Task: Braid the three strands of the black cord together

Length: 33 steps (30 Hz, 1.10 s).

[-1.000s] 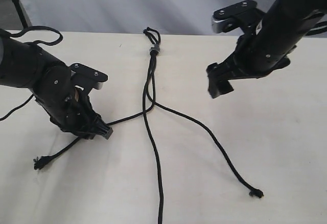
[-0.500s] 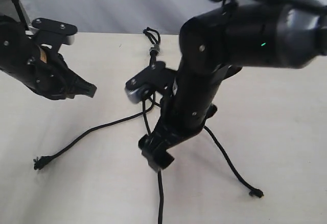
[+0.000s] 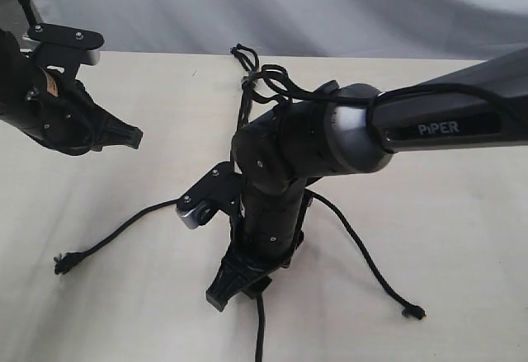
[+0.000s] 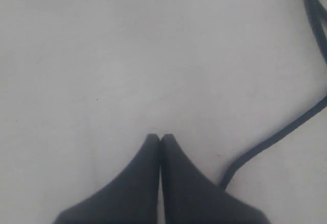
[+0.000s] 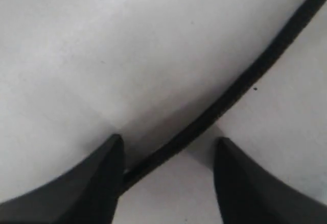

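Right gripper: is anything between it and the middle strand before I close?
Nothing visible. In the right wrist view the right gripper is open, and the middle strand runs over bare table between its fingers, close to one of them, with nothing lying on it.

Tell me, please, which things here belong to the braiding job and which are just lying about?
Job:
cord
left strand
middle strand, straddled by the open right gripper
right strand
left gripper, shut and empty

Not the job:
table
grey backdrop
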Available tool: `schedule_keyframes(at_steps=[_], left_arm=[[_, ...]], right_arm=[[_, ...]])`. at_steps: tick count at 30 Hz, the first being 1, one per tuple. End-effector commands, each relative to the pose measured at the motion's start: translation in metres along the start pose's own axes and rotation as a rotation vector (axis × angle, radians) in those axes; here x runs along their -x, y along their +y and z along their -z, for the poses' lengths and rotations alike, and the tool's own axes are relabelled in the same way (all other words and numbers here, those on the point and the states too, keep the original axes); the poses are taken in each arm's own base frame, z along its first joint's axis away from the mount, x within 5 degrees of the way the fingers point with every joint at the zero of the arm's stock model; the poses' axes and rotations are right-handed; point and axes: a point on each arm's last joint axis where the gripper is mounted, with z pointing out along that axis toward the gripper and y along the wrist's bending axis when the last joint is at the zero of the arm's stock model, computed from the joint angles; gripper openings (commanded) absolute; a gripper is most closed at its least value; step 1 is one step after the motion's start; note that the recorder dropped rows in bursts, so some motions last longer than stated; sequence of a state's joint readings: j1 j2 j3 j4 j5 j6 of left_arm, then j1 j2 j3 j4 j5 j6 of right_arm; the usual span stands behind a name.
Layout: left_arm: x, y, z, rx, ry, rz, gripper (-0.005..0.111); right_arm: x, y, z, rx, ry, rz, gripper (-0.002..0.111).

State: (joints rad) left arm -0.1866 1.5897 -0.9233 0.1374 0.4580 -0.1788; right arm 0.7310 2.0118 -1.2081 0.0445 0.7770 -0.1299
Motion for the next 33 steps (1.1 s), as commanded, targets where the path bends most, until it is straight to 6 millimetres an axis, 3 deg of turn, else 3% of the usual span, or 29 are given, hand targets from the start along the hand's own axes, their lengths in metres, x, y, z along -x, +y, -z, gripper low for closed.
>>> schedule_keyframes(at_steps=[1,3,4,8,11,16,25,33], left_arm=[[0.000,0.000,0.002,-0.007,-0.013,0.023,0.000],[0.000,0.000,0.002,-0.007,-0.013,0.023,0.000],[0.000,0.000,0.002,-0.007,-0.013,0.023,0.000],[0.000,0.000,0.002,-0.007,-0.013,0.023,0.000],[0.000,0.000,0.002,-0.007,-0.013,0.023,0.000],[0.000,0.000,0.002,-0.006,-0.011,0.023,0.000],[0.000,0.000,0.002,-0.006,-0.011,0.023,0.000],[0.000,0.000,0.002,-0.006,-0.011,0.021,0.000]], right_arm=[[0.000,0.000,-0.005,-0.039,0.009,0.002,0.022],[0.000,-0.002,-0.005,-0.053,0.016,0.003,0.004],[0.000,-0.002,-0.004,-0.059,0.017,0.007,0.000],[-0.001,-0.002,0.007,-0.065,0.001,0.063,-0.001],[0.002,-0.009,0.028,-0.126,-0.035,0.137,-0.001],[0.003,-0.039,0.047,-0.373,-0.022,0.327,-0.001],[0.000,-0.094,0.020,-0.441,0.003,0.308,-0.001],[-0.003,-0.097,-0.004,-0.389,0.046,0.272,-0.001]])
